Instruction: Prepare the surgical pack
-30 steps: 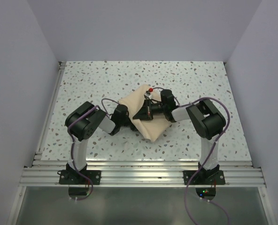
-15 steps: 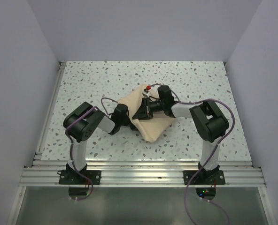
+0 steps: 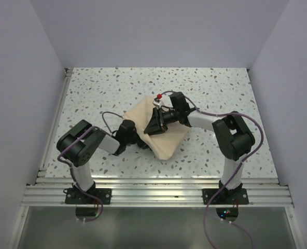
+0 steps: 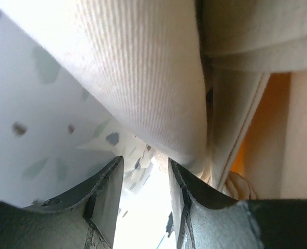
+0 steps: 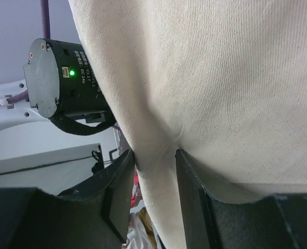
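Top external view gives me the surgical pack (image 3: 166, 144) as a folded tan bundle sitting roughly mid-table (image 3: 91, 93), a little nearer the arms than the far wall, with one corner pointing toward me. Both arms reach into it, one from the left at its near-left edge and one from the right across its top.

No tray, instruments or packets show anywhere, so I judge they are already wrapped inside and the folding is largely done. The left wrist view shows several stacked cloth layers, with an orange-lit hollow between them on the right, so that side looks less neatly closed.

The left gripper (image 4: 145, 166) has its jaws parted, with daylight through the gap. A cloth fold ends just ahead of the tips and nothing is pinched. The right gripper (image 5: 154, 155) has its jaws apart with a ridge of cloth filling the space between them. I cannot tell whether it pinches that ridge or only straddles it.

What I think remains is any last tuck on the left side, then pulling both arms clear.
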Controlling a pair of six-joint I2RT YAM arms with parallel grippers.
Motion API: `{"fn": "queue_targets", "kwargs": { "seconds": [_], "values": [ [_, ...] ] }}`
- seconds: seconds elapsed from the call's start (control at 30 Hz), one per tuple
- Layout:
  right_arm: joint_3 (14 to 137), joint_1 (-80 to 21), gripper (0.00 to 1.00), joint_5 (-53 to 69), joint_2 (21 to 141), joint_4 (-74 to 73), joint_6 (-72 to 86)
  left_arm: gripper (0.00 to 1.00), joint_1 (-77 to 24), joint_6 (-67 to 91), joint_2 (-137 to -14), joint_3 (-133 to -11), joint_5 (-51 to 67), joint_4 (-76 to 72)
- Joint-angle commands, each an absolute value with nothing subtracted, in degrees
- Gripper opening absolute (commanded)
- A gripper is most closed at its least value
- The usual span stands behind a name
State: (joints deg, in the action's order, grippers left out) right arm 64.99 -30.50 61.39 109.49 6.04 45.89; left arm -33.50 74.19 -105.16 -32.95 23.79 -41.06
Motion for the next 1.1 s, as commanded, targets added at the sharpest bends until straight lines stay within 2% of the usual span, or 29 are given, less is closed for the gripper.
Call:
{"fn": "queue_targets", "kwargs": {
  "seconds": [0.0, 0.23, 0.43, 0.67, 0.8, 1.07],
  "values": [
    [66.1, -30.2, 0.43, 58.4, 108.5, -1.3, 41.8, 0.45, -33.0, 70.5, -99.3, -31.6, 21.0, -43.5],
    [67.1, -29.4, 0.5, 56.9, 108.7, -3.5, 39.6, 0.5, -33.0, 67.1, -94.0, -29.4, 20.8, -37.1],
    [67.9, -29.0, 0.56, 55.6, 108.5, -6.0, 37.4, 0.65, -32.4, 60.9, -84.6, -28.2, 16.7, -24.0],
    [67.9, -28.9, 0.56, 55.7, 109.0, -5.4, 37.4, 0.69, -30.3, 53.6, -74.7, -29.3, 9.9, -8.5],
    [67.9, -28.9, 0.57, 55.7, 109.0, -5.4, 37.1, 0.71, -30.3, 48.7, -71.2, -32.9, 0.7, 5.1],
    [69.9, -28.9, 0.63, 53.0, 106.9, -13.9, 29.8, 0.75, -26.3, 40.9, -62.1, -39.0, -8.3, 14.8]
  ]
}}
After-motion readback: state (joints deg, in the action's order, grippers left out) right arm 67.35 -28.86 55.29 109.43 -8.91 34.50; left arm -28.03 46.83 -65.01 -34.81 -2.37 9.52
